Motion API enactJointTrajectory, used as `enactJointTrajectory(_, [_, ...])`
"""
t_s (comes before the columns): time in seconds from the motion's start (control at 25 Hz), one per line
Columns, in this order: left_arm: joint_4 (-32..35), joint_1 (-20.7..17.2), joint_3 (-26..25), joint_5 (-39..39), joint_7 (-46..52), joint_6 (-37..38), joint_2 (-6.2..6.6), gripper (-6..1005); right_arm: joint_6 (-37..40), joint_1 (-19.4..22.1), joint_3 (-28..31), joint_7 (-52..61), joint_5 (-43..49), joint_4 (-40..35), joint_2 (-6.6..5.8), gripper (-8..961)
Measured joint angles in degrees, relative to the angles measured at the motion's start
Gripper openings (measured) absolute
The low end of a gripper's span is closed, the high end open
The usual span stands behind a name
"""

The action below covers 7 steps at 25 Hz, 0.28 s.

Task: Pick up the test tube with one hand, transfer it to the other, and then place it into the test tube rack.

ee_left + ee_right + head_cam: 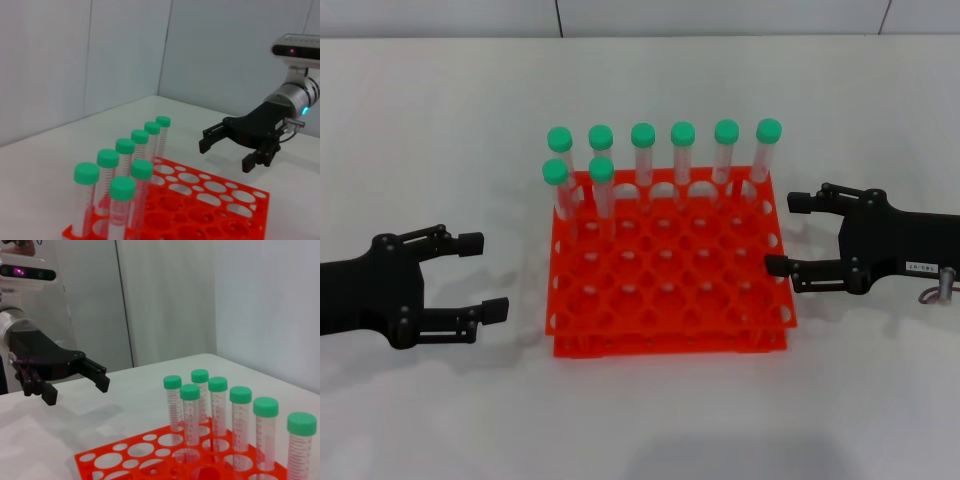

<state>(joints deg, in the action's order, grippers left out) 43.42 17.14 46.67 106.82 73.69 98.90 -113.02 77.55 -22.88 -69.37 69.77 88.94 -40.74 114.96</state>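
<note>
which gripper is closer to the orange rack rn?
Right. The right gripper sits open just off the test tube rack, fingertips almost at its edge. The left gripper, also open, hangs farther off its opposite side.

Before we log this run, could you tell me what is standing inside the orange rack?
Eight green-capped tubes stand in the rack: six along the far row, two in the next row at its left end. Their bottoms are hidden by the grid.

White label (pixel 923 267) on right end effector (pixel 787 233): print unreadable.
</note>
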Motion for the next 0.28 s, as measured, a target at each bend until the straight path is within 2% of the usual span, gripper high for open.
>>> enactJointTrajectory(0.28, [0.0,0.6,-1.3,0.1,0.0,-0.4,-0.16,895,-0.3,0.0,-0.1,0.1,0.0,0.0,0.0,880])
